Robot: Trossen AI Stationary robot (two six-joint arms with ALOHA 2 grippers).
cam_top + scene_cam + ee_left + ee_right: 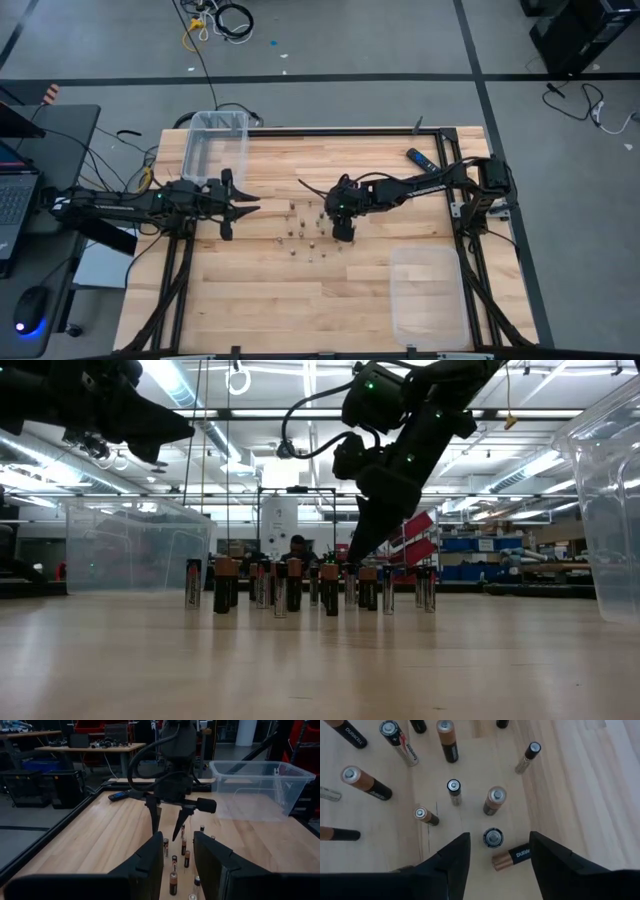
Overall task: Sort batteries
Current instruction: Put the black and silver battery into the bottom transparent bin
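Nearest the low camera lies bare tabletop [320, 660]; beyond it the batteries [300, 585] stand in a loose cluster at the tabletop's middle, nearly all upright with their long axes vertical and their caps pointing up. Seen from above, the cluster [305, 228] sits between the two arms. In the right wrist view one copper-topped battery [511, 857] lies flat on its side, long axis along the wood, touching or just beside an upright dark one [492, 838]; the others around them stand on end. The right tool [343, 232] hangs at the cluster's three o'clock edge, pointing down at a slant, its fingers [451, 857] spread apart and clamped on nothing, straddling those two batteries from above. The left tool [240, 206] waits at nine o'clock of the cluster, raised off the wood and pointing toward it, its fingers [150, 862] partly apart and empty. Farther off, one clear bin [215, 150] stands at eleven o'clock, another clear bin [428, 295] at four o'clock, and a black-and-blue bar [420, 159] lies at one o'clock.
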